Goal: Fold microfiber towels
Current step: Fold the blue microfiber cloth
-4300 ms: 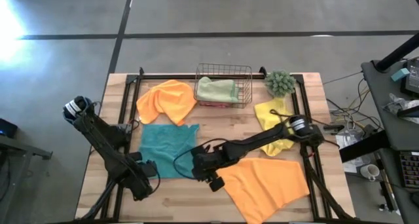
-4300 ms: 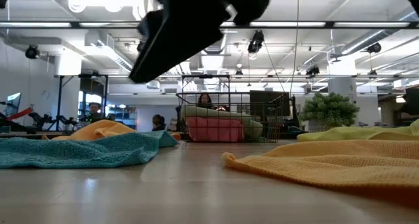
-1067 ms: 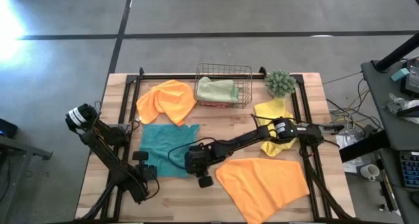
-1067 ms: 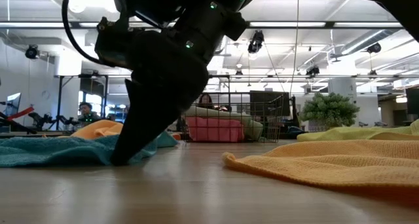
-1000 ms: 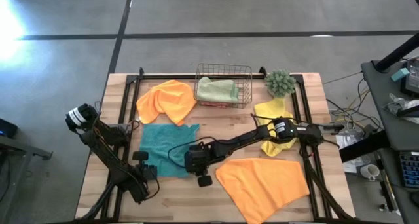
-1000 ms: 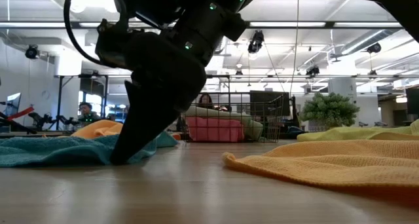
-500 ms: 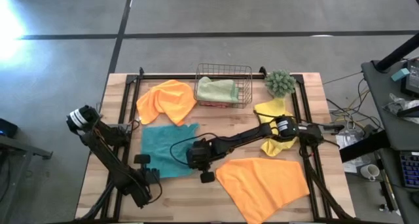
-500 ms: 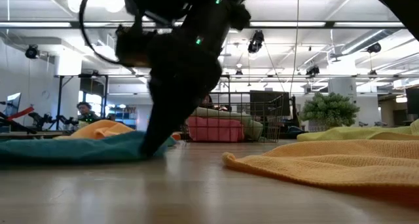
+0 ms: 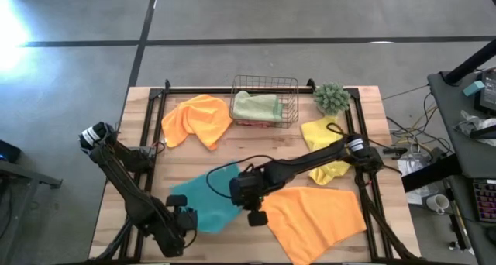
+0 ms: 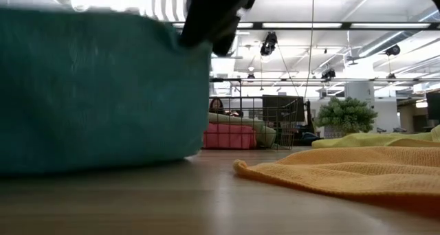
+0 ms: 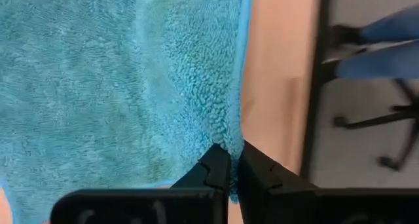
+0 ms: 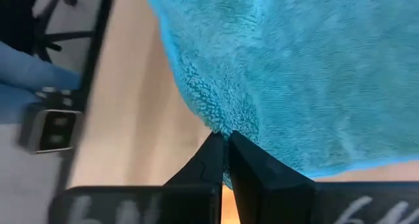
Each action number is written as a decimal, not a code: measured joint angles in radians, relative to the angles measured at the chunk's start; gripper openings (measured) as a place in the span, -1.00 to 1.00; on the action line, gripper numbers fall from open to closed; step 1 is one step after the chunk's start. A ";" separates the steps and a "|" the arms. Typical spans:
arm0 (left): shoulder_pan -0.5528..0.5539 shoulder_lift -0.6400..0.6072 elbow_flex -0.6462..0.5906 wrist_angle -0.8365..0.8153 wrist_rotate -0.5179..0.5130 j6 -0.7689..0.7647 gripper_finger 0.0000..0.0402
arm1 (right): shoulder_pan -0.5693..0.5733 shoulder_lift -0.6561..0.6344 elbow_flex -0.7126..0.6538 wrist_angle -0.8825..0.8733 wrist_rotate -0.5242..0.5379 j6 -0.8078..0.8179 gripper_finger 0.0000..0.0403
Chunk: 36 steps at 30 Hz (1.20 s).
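The teal towel (image 9: 213,199) hangs between my two grippers near the table's front and fills the left of the low view (image 10: 96,91). My left gripper (image 9: 184,212) is shut on its left end, my right gripper (image 9: 246,199) on its right end. One orange towel (image 9: 314,218) lies flat at the near right, another (image 9: 198,119) at the far left. A yellow towel (image 9: 325,145) lies at the right. A sage green towel (image 9: 257,106) lies in the wire basket (image 9: 265,85) on top of a pink one (image 10: 227,135). My left gripper pinches the teal towel's edge (image 11: 226,135) between its two fingers, at a corner, coming steeply from above. The cloth hangs below the fingers; its lower edge (image 10: 103,168) is down at the tabletop. My right gripper pinches the towel's edge (image 12: 213,122) between its two fingers, at the opposite corner, slanting down from above. The cloth spreads away below the fingers and sags slack between the two holds.
A small green plant (image 9: 332,97) stands at the far right corner beside the basket. Black frame rails (image 9: 151,133) run along the table's left and right sides. Bare wood (image 9: 256,149) shows in the middle of the table.
Both grippers have risen a little, each with one end of the teal towel, and the left one has come toward the table's near edge. The towel, which lay flat on the table, now hangs up off it like a curtain and has been drawn nearer the front.
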 joint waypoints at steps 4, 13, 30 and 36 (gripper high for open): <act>0.006 0.019 0.048 0.034 0.029 0.016 -1.00 | 0.014 -0.035 0.000 -0.003 0.000 0.072 -0.96; 0.013 0.045 0.027 0.031 0.126 -0.030 -1.00 | 0.003 -0.039 -0.007 -0.026 0.091 0.133 -0.96; 0.167 0.032 -0.017 -0.280 0.141 0.083 -1.00 | -0.147 0.072 -0.013 -0.018 0.167 0.163 -0.96; 0.222 0.031 -0.094 -0.271 0.186 0.132 -1.00 | -0.175 0.113 -0.013 -0.006 0.169 0.161 -0.96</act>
